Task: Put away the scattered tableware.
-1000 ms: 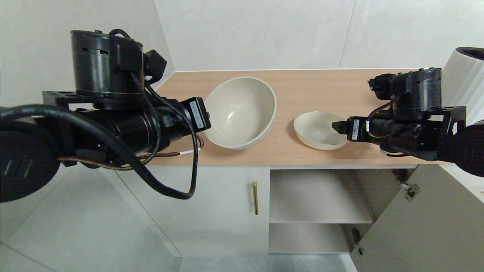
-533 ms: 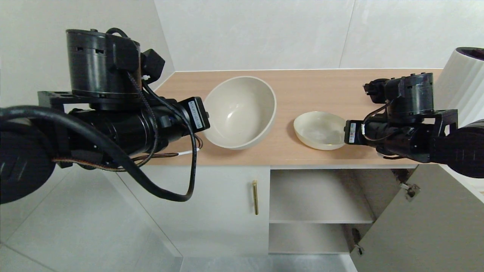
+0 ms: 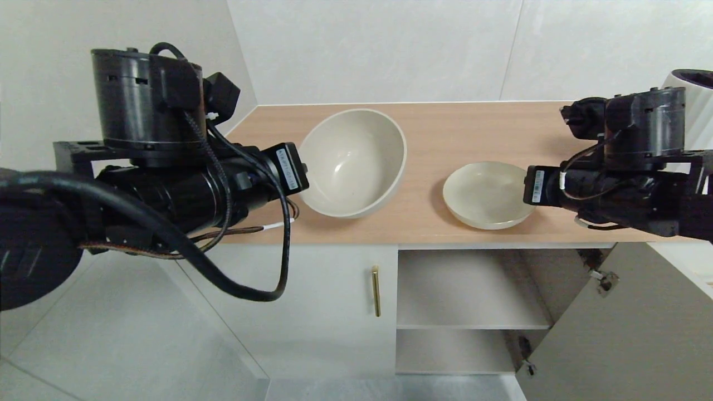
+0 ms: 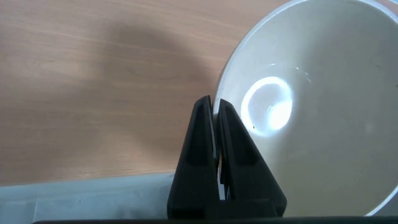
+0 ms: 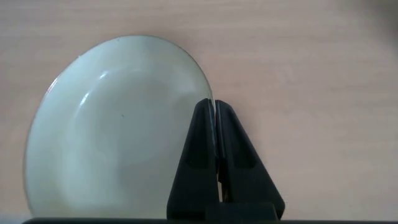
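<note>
The left claw (image 4: 215,107) is clamped on the rim of a deep, round bowl (image 3: 356,161). The rim is pinched between the two black wedge-shaped fingers. The bowl is glazed cream, smooth and glossy inside. It sits left of centre on the bench (image 3: 462,125), its mouth tipped toward the front. The bench top is pale wood with a fine straight grain.

The right claw (image 5: 216,107) is closed on the thin edge of a shallow, pale plate (image 3: 484,195). The plate is round with a soft sheen and lies right of the bowl, apart from it, close to the bench's front edge.

Below the bench is a white cupboard (image 3: 468,284) with flat matte shelves. Its right door (image 3: 613,334) stands open. The closed left door carries a slim brass bar handle (image 3: 376,291).
</note>
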